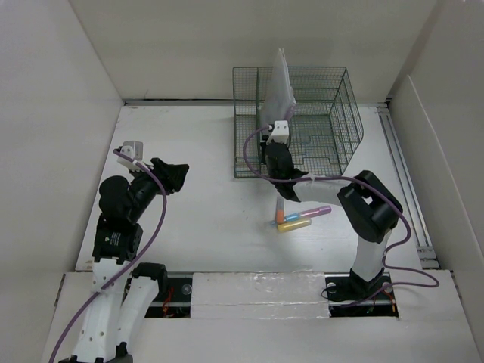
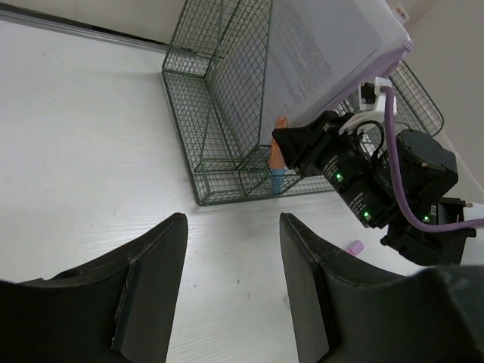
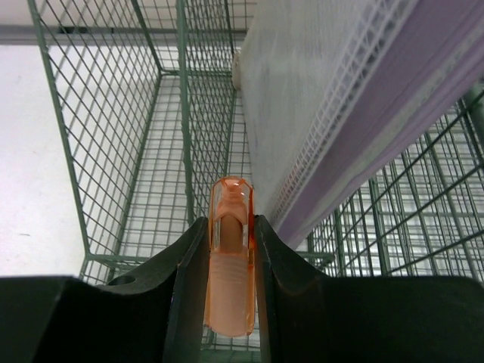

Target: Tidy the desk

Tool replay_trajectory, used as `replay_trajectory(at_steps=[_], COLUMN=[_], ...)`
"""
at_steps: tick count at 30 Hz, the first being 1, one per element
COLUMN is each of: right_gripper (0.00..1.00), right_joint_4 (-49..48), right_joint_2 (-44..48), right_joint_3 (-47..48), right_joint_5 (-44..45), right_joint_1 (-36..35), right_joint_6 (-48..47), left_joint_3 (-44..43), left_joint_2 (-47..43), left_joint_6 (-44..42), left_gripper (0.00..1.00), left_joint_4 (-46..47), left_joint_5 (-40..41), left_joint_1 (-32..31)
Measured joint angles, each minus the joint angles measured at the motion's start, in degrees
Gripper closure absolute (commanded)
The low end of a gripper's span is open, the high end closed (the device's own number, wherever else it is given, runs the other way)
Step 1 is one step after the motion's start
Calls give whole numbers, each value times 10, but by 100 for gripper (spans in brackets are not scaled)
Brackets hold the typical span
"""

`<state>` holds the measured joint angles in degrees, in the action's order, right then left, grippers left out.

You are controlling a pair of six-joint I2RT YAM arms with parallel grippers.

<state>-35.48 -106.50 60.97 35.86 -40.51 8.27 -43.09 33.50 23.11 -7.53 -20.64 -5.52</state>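
Black fingers (image 3: pixel 181 287) of the right gripper (image 3: pixel 229 231) fill the foreground of the right wrist view, closed tight on an orange highlighter (image 3: pixel 229 287) whose translucent cap pokes out past the fingertips. Just ahead stands a dark green wire-mesh basket (image 3: pixel 113 113), with a lilac-edged document folder (image 3: pixel 333 113) standing on edge inside it and leaning slightly.

The desk (image 1: pixel 204 219) is a broad, matte white rectangle, walled by white panels on three sides. It runs from the arm bases to the back wall, with both arms above it. Its surface is plain apart from a few faint scuff marks. The basket sits on its far right part, against the back wall.

A pink pen (image 1: pixel 318 212) and a yellow highlighter (image 1: pixel 295 225) lie side by side on the desk near the right arm.

The left gripper (image 2: pixel 233 227) hangs over bare desk at the left, fingers half open, holding nothing.
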Motion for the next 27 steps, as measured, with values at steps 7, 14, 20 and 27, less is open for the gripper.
replay_trajectory(at_steps=[7,14,20,27], right_gripper=[51,31,63,100], right_joint_4=[28,70,117,248], right_joint_2=[1,55,169,310], right_joint_3=[0,-1,-9,-89], right_joint_5=[7,1,-24,-81], right_joint_1=[0,-8,-14,-33], right_joint_6=[17,21,43,107], left_joint_3=[0,0,0,0], left_joint_2=[-2,-2,-4,-10], left_joint_6=[0,0,0,0], left_gripper=[52,52,52,51], left_joint_4=[0,0,0,0], left_joint_5=[0,-2,-3,-3], left_joint_1=[0,0,0,0])
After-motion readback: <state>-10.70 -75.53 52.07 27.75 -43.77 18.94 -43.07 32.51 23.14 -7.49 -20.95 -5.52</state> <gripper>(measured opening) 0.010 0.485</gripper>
